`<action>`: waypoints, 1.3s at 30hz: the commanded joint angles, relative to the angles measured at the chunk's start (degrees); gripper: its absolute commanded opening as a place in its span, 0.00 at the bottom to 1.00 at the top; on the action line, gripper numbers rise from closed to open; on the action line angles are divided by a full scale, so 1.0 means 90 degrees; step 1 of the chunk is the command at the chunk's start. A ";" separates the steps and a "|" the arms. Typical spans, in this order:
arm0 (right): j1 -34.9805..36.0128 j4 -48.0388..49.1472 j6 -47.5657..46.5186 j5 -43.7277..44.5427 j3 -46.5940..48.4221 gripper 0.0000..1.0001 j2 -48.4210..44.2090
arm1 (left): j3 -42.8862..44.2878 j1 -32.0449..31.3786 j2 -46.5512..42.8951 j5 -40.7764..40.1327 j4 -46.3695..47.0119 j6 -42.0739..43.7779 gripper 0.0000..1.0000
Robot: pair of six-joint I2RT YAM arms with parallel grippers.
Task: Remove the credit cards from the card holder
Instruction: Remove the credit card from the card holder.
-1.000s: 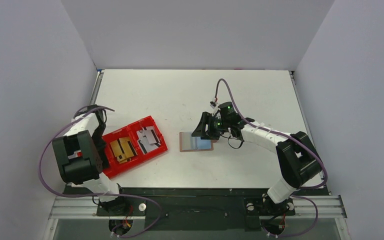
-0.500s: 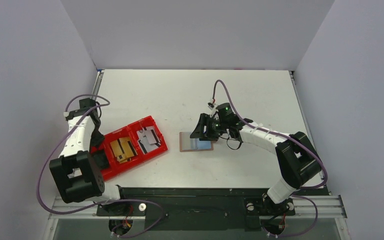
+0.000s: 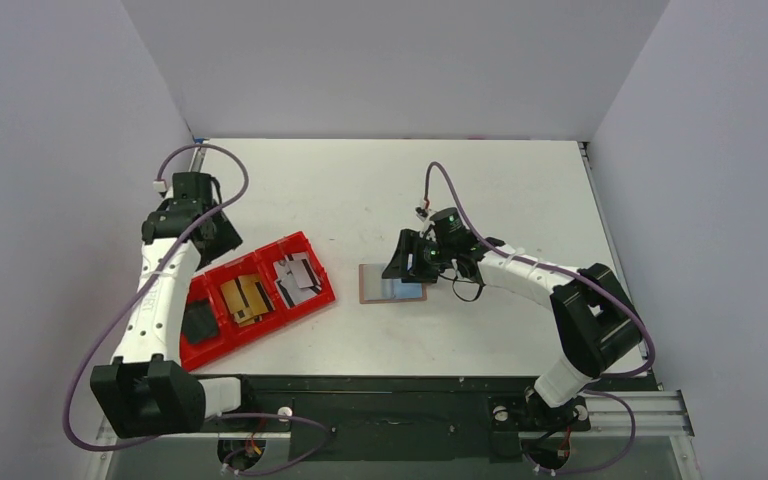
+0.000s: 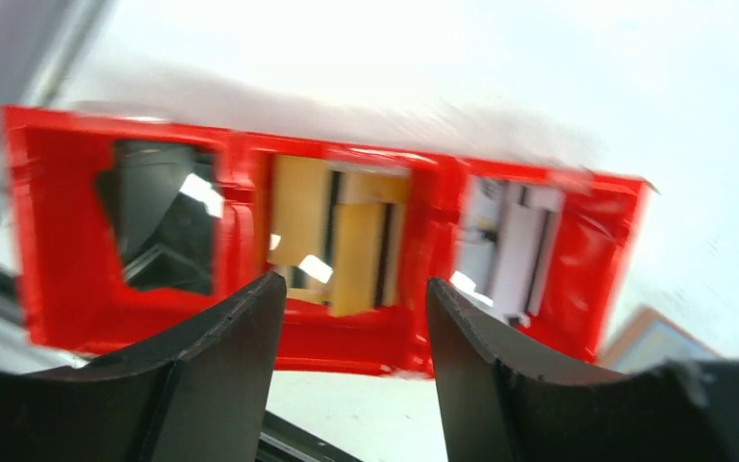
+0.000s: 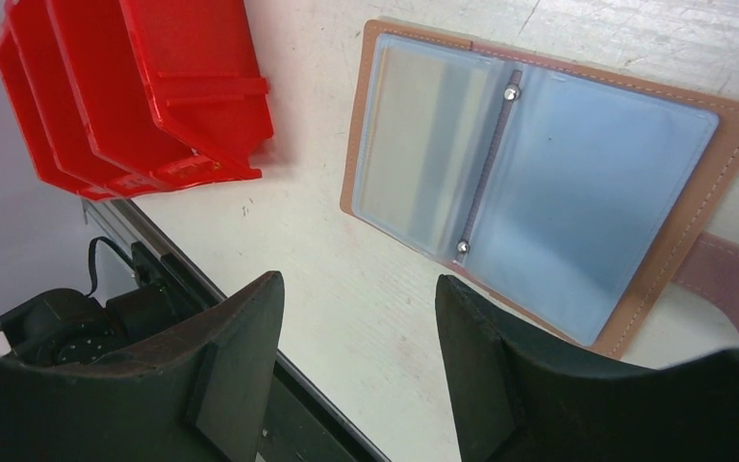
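Our right claw (image 3: 407, 262), spread apart, hangs just above the open card holder (image 3: 392, 283), which lies lengthwise left to right. Our left claw (image 3: 222, 235), also apart, is well off.

No text, label, brand, number or sign can be read anywhere; nothing legible is seen on the card holder (image 5: 539, 192) or the red tray (image 4: 58, 250).

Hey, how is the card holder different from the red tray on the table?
The card holder is tan leather with a pale blue inside, while the tray is bright red. The card holder lies opened out flat, whereas the tray is a walled box with three compartments. The tray is clearly the larger of the two. Both rest on the table, with the tray to the left of the card holder in the top view.
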 commanded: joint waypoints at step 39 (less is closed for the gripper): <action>0.1244 -0.2169 -0.0232 0.3181 0.2507 0.45 0.2307 | -0.1541 -0.2737 0.0778 0.3702 0.4308 -0.1110 0.58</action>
